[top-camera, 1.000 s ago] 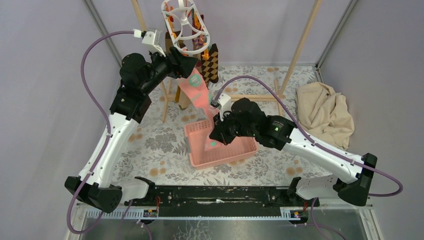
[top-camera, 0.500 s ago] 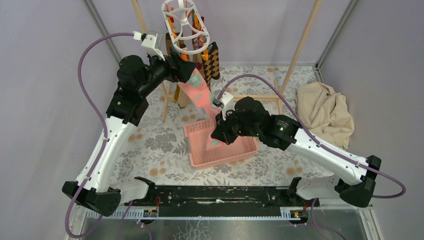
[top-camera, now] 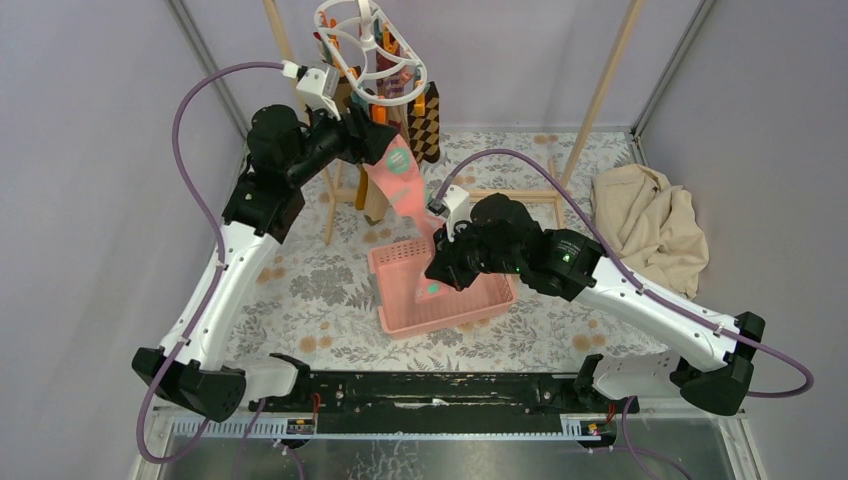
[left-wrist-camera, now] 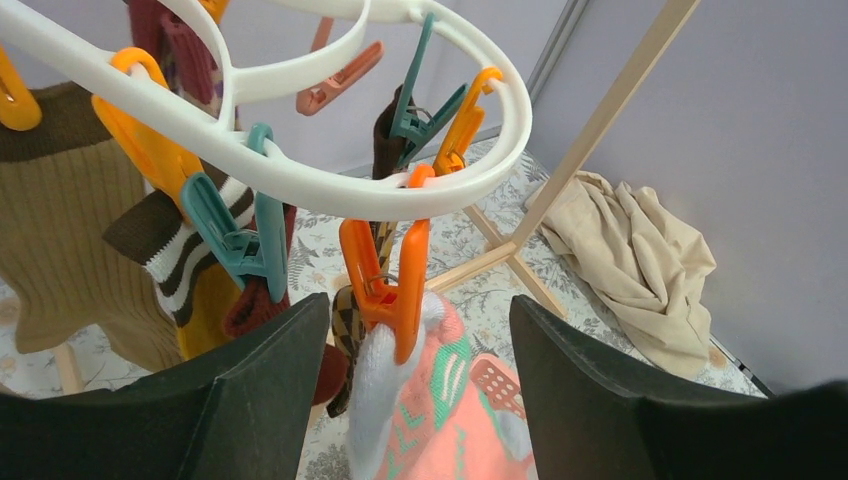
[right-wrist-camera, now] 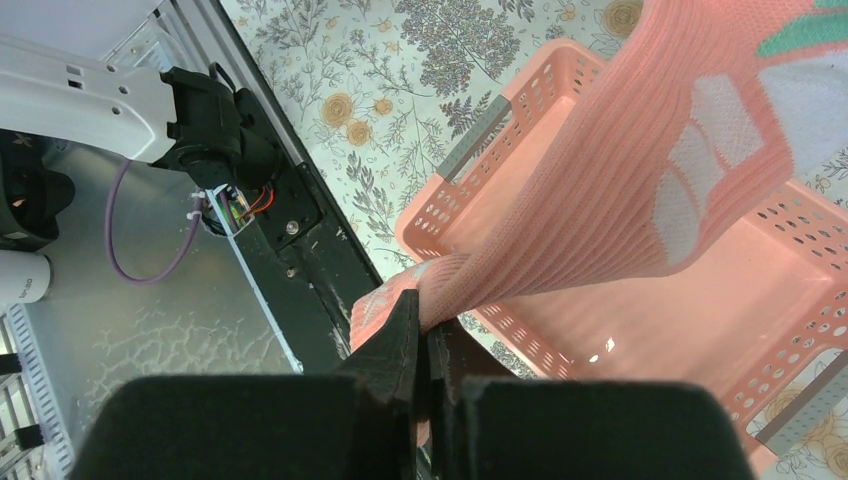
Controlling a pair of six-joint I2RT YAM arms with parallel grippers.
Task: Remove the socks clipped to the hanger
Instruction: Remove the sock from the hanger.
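Since a second ago, our left gripper [left-wrist-camera: 415,315] has come down a little, jaws spread wide either side of the orange clip [left-wrist-camera: 385,290] holding the pink sock [left-wrist-camera: 440,400]. Our right gripper [right-wrist-camera: 425,335] pinches that sock's lower end above the pink basket [right-wrist-camera: 445,210].

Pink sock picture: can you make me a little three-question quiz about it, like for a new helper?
1. True or false: the right gripper is shut on the pink sock.
2. Pick one: what colour is the clip that pins the pink sock to the hanger? A teal, B orange, C white.
3. Fill the gap: the right gripper holds the sock's lower end above a pink ____.
Key: 1 true; 2 B; 3 basket.
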